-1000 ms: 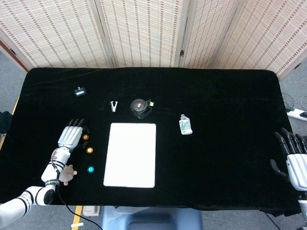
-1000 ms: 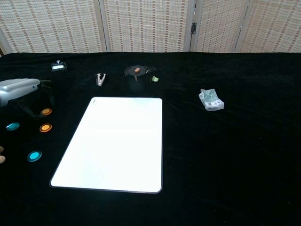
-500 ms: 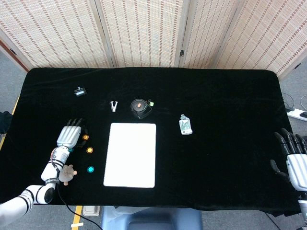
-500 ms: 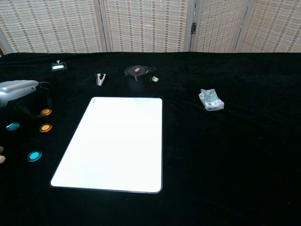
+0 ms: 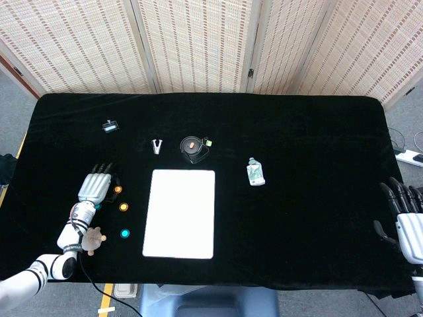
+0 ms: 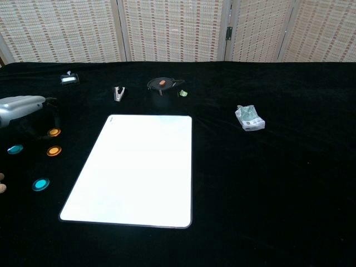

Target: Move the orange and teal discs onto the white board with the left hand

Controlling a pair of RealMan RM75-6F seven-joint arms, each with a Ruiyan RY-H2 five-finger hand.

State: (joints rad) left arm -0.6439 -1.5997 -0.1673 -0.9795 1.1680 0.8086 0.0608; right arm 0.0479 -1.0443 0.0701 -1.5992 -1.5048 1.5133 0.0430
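Left hand (image 5: 96, 188) hovers low over the left side of the black tabletop (image 5: 304, 132), palm down, fingers stretched forward and a bit apart, holding nothing. Its fingertips are just beside the upper orange disc (image 5: 117, 189); contact can't be judged from either view.

No disc is on the white board (image 5: 180, 212) yet. Second orange disc (image 5: 123, 207) lies just below the first, both in the strip between hand and board. Big teal disc (image 5: 124, 233) sits nearer the front edge, left of the board. A smaller teal disc (image 6: 15, 149) shows in the chest view, mostly tucked under the hand in the head view.

Step looks like the approach to the first pick, probably the upper orange disc. Next move calls for lowering the fingers and pinching that thin flat disc off the cloth, then carrying it right onto the board. Discs are low and flat, so grip may slip.

Right hand (image 5: 406, 211) is at the far right edge, fingers apart, empty, well away from everything.
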